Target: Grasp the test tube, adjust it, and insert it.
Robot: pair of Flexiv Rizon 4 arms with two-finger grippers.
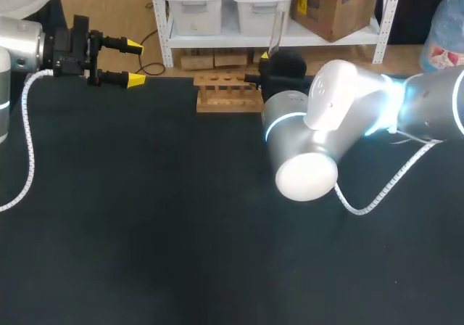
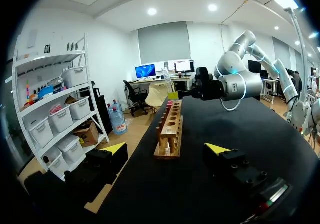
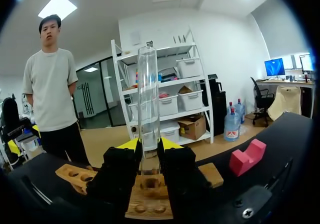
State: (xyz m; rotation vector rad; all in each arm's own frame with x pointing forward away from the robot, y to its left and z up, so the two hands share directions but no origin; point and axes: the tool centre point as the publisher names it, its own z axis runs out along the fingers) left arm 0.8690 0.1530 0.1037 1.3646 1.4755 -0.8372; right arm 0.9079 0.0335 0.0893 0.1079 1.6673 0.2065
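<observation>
Insertion looks in hand; your right fingers (image 3: 181,166) clamp the test tube (image 3: 148,99) upright over the rack (image 1: 228,96) at the worktop's (image 1: 145,216) far edge; lower it straight into a hole; left fingers (image 1: 116,77) stand apart at the far left corner.

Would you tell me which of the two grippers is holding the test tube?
The right gripper, shut on the upright test tube; the left gripper is open and empty.

right arm (image 1: 326,114) covers most of the right end effector (image 3: 149,154) in head view.
</observation>
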